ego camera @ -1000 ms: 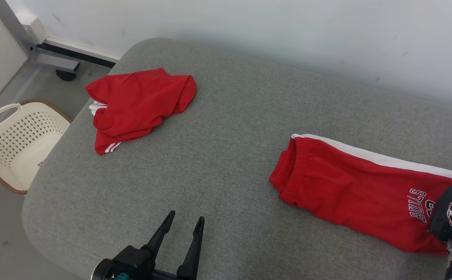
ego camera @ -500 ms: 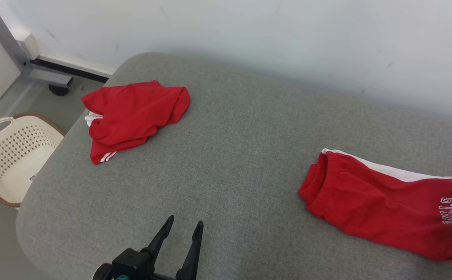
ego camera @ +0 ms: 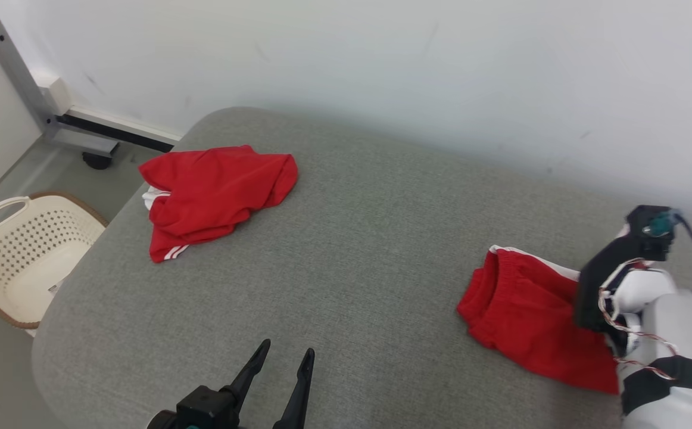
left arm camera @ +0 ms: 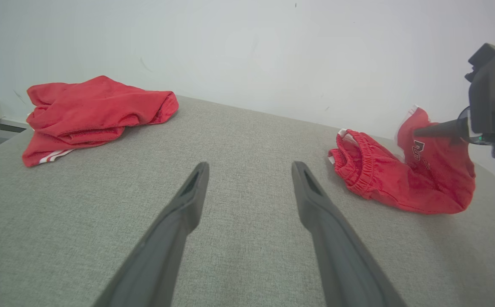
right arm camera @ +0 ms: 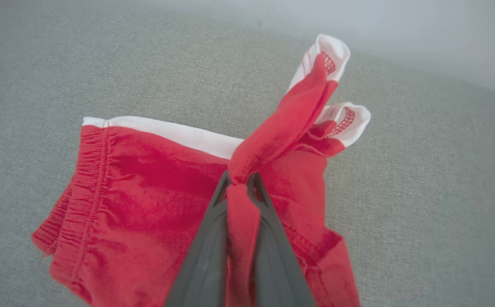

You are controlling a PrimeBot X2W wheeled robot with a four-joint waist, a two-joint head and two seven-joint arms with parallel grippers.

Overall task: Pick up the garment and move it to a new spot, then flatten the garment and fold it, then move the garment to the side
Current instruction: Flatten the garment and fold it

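Observation:
The garment, red shorts (ego camera: pixel 519 310) with a white side stripe, lies at the right of the grey padded table (ego camera: pixel 352 238). My right gripper (right arm camera: pixel 240 181) is shut on a bunch of red cloth near the leg hems, whose white-edged ends (right arm camera: pixel 332 55) stick up past the fingertips. That end is lifted above the table, over the rest of the shorts (left arm camera: pixel 384 179), while the elastic waistband (right arm camera: pixel 90 179) still lies flat. In the head view my right wrist (ego camera: pixel 620 280) covers the lifted part. My left gripper (ego camera: pixel 283 351) stands open near the front edge, fingers (left arm camera: pixel 192 187) apart over bare table.
A second red garment (ego camera: pixel 215 190) with white stripes lies crumpled at the table's far left corner. A cream perforated basket (ego camera: pixel 18 250) stands on the floor left of the table. A white wall runs behind, with a metal frame (ego camera: pixel 54 113) at the left.
The camera has shifted. My right gripper has raised the leg end of the shorts off the table and carried it toward the waistband, so the lettering is now covered. The left gripper has stayed put.

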